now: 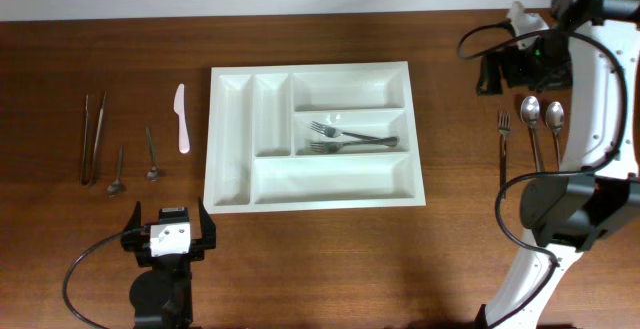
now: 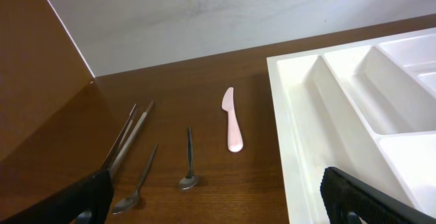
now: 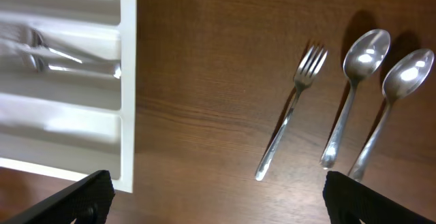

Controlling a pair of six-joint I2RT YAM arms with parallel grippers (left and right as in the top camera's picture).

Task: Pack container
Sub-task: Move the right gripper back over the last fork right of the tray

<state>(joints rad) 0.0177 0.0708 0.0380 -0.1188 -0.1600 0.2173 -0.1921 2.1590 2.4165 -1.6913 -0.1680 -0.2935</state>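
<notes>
A brown table [image 1: 300, 259] held a pale knife [image 1: 182, 119], two small spoons [image 1: 117, 181] and two long thin sticks [image 1: 85, 139]. Far across it, a fork [image 1: 503, 154] lay beside two big spoons [image 1: 530, 109].

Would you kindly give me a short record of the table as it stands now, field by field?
container: white five-compartment tray, mid-table
in container: two forks, middle long compartment
left of it: white knife, two small spoons, two long thin utensils
right of it: single fork, two large spoons
left gripper: jaws open, empty
right gripper: jaws open, empty
</notes>
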